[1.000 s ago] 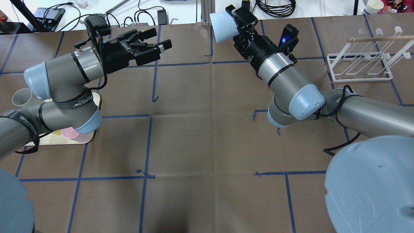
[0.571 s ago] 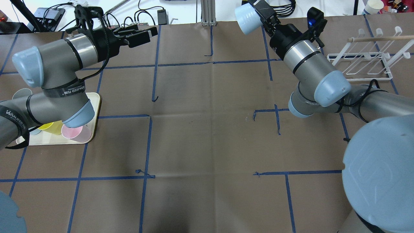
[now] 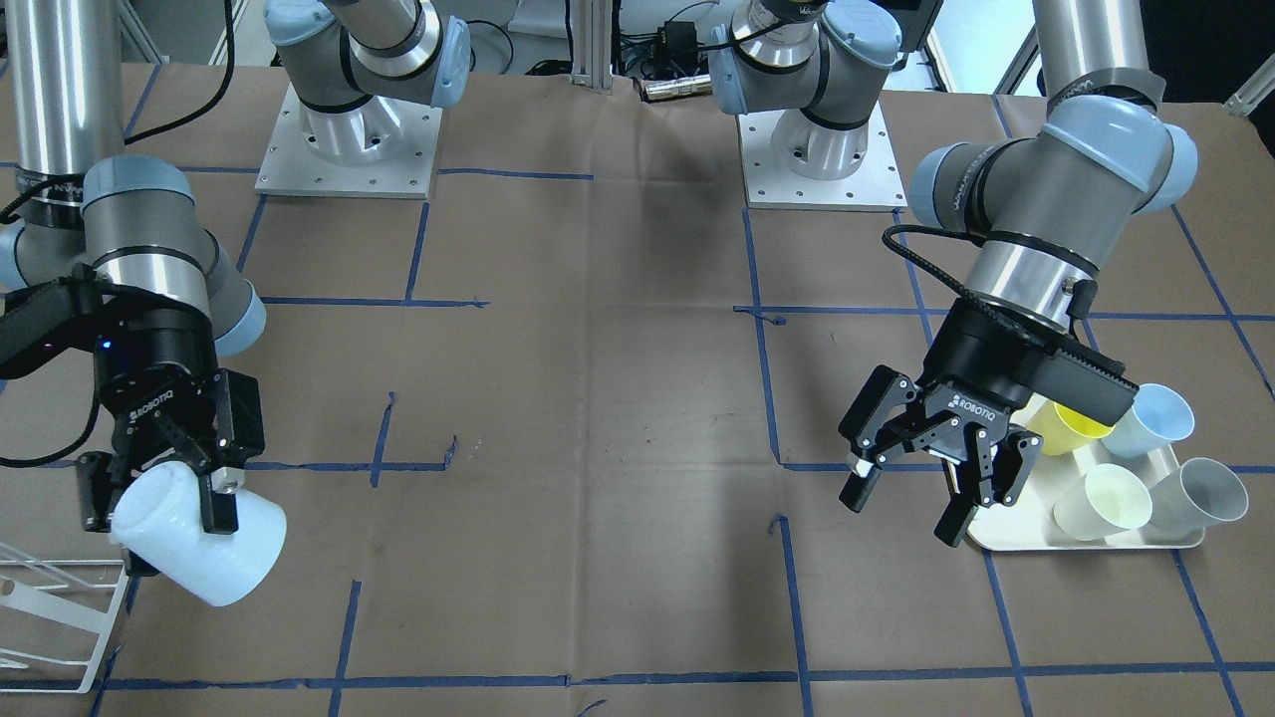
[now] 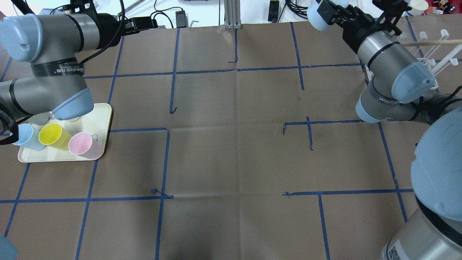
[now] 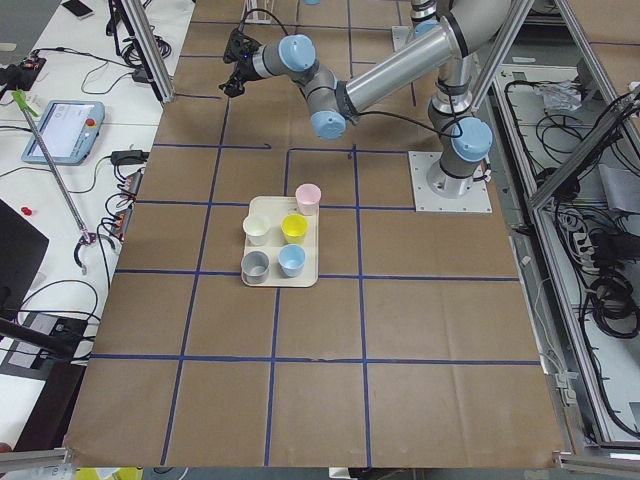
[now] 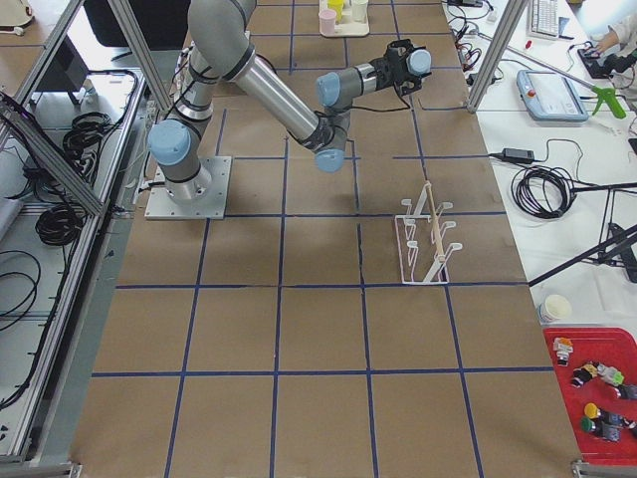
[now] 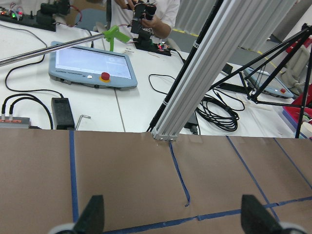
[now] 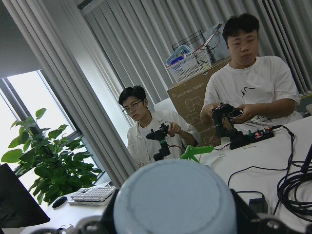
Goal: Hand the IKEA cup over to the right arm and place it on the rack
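Swinging off toward the far right corner of the table (image 4: 234, 162), the right arm (image 4: 382, 54) has in the last second carried the IKEA cup (image 4: 314, 18) away from the middle of the far edge. The left arm has pulled back to the left end. I read that as the handover being done, with only the placing left. The right gripper (image 3: 159, 503) has its fingers clamped on the IKEA cup, which hangs tilted on its side in the air. It is near the rack (image 4: 442, 63) but, as far as I can judge, not yet over it. The left gripper (image 3: 906, 503) is spread wide and holds nothing, hanging high above the table, well inward of the tray. Counting up, there is one wire rack by the far right corner and one cream tray at the left end. On the tray are five cups: pink cup (image 5: 308, 197), cream cup (image 5: 257, 229), yellow cup (image 5: 293, 228), grey cup (image 5: 256, 266) and blue cup (image 5: 291, 260). With the one in the grip, that makes six. My right wrist camera also shows two people (image 8: 253, 97) seated at a desk beyond the table.
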